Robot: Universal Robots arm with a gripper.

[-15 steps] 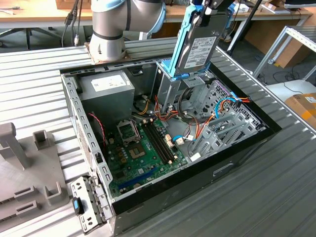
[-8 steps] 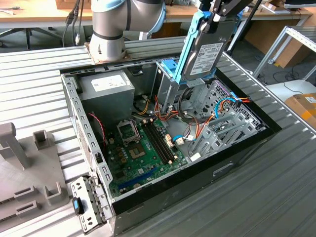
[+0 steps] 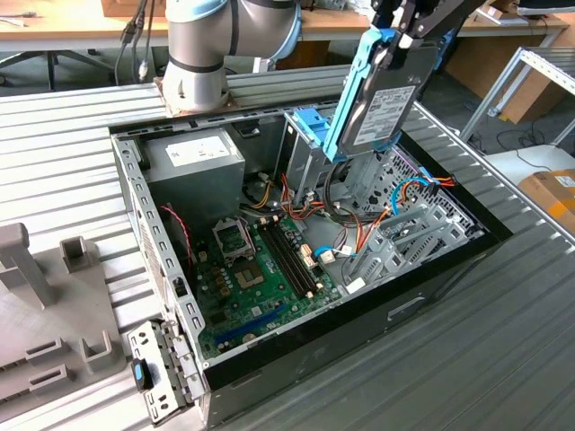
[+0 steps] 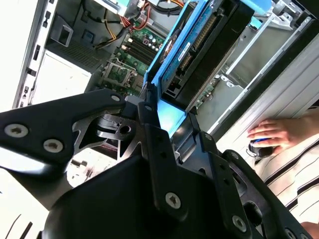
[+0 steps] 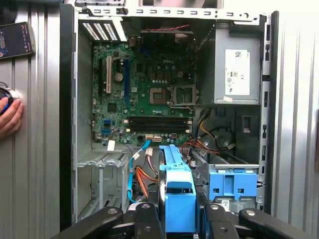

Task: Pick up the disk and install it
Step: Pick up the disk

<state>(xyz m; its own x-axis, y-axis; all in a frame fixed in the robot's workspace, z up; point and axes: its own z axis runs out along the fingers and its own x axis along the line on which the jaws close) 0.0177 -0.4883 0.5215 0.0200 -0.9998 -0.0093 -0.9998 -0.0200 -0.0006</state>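
The 2 black fingers (image 5: 147, 219) (image 4: 158, 149) are clenched on the disk (image 3: 388, 101) (image 4: 212, 42) (image 5: 175, 172), 1 on each side of its blue end tab, as both wrist views show. The disk hangs off the counter, tilted, tab end up and label side facing the exterior view's right, with a bright blue rail (image 3: 358, 90) running down its long edge. In the exterior view it sits at about 1 o'clock, over the far corner of the open computer case (image 3: 449, 269).

Its lower end is close above the tall silver cage (image 3: 310, 166), whose blue plastic clip (image 3: 314, 121) (image 5: 232, 184) lies just at 9 o'clock of that end. Whether disk and cage touch cannot be told.

From the disk, the green motherboard (image 3: 256, 274) (image 5: 144, 94) lies at 7 o'clock on the case floor, with orange and red cables (image 3: 359, 229) between them. The grey power supply (image 3: 193, 157) (image 5: 237, 69) is at 9 o'clock, and the arm's base (image 3: 211, 54) stands behind it at about 11 o'clock of the view.

The case rests on a ribbed metal counter (image 3: 503, 359). A grey fixture (image 3: 36, 296) is at 8 o'clock, well apart from the disk, and a small bracket with a blue tab (image 3: 153, 373) lies just outside the case's near corner at 7 o'clock. A person's hand (image 4: 271, 132) (image 5: 9, 117) rests on the counter beside the case.
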